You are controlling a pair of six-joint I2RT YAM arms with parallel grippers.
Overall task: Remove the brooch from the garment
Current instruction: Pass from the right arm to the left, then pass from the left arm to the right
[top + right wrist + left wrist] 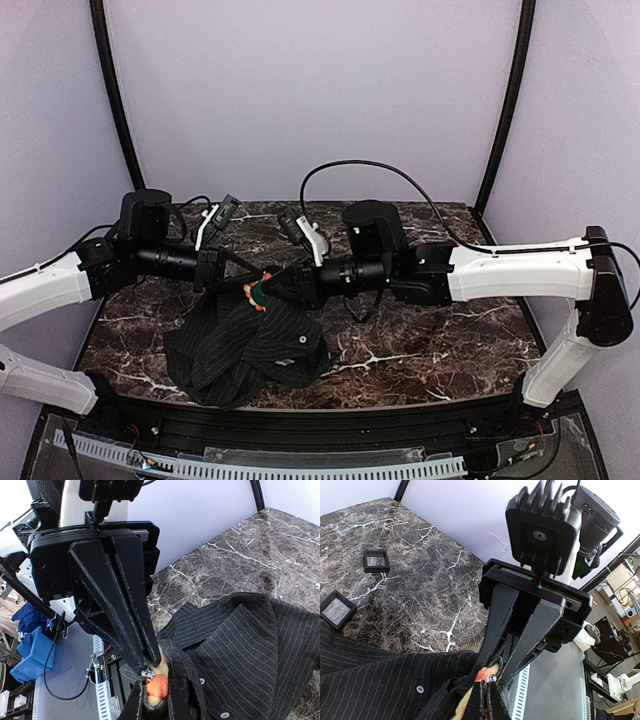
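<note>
The brooch (257, 292), orange and cream with some green, is held up above the table between my two grippers. The black pinstriped garment (245, 345) hangs from it and bunches on the marble. My left gripper (250, 283) comes from the left. In the left wrist view it (490, 681) is shut, a metal pin showing at its tips beside the brooch (487, 671). My right gripper (270, 290) comes from the right. In the right wrist view it (157, 692) is shut on the brooch (158, 686), with dark cloth (250, 645) around its fingers.
Two small black square boxes (376, 560) (336, 610) lie on the marble table (420, 340) beyond the garment (370, 680). The table's front edge with a black rail (300, 430) runs just below the cloth. Light walls close in the back and sides.
</note>
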